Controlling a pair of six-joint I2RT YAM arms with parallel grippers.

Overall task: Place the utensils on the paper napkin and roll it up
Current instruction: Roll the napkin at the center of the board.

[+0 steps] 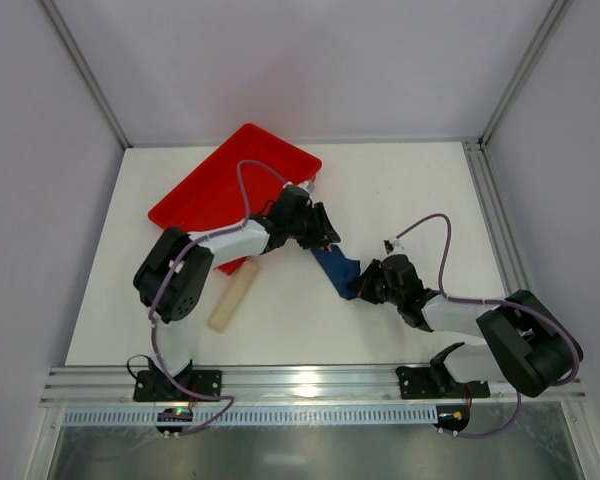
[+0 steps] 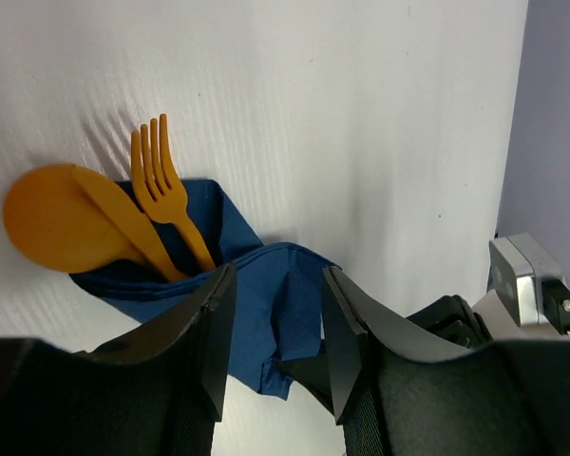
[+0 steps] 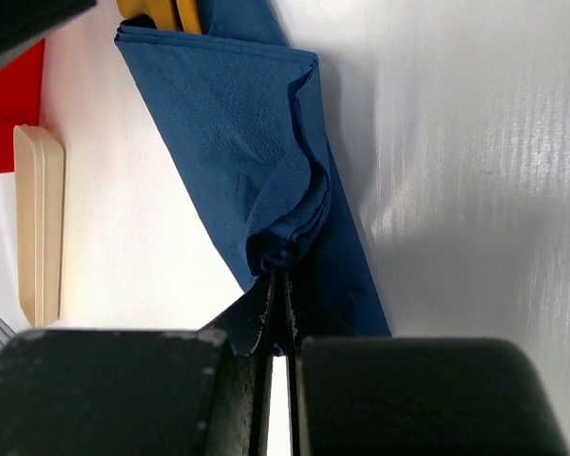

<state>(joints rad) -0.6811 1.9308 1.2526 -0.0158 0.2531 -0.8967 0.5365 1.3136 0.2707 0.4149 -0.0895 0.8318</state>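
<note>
- The right gripper (image 3: 277,290) is clamped tight. Its two fingers are pressed together on a bunched fold at the near end of the paper napkin (image 3: 237,133), and the sheet is so thin that no gap shows between them.
- The left gripper (image 2: 277,285) stands parted. Its fingers hover above the wrapped bundle without visibly pressing it, so it grips nothing.
- The napkin lies on the white table (image 1: 400,190) between the two grippers. It forms a long folded strip running from the left gripper's tips to the right gripper's pinch.
- The utensils (image 2: 123,218) are tucked inside it. In the left wrist view the spoon (image 2: 52,223) bowl and the fork (image 2: 161,176) tines poke out of the far end, just ahead of the left fingers. The handles are hidden under the blue paper.
- Placing the cutlery looks done, and the paper is already folded over it.
- The wrap still looks flat and slack, with a loose flap along one side and a puckered end where the right fingers hold it. I judge the rolling to be partway at best, and the bundle still needs to be turned up snug and closed.
- Farther out, the red tray (image 1: 220,175) sits behind the left arm, well apart from the bundle.
- The pale beige strip (image 1: 232,293) lies on the table beside that arm and does not touch the napkin.
</note>
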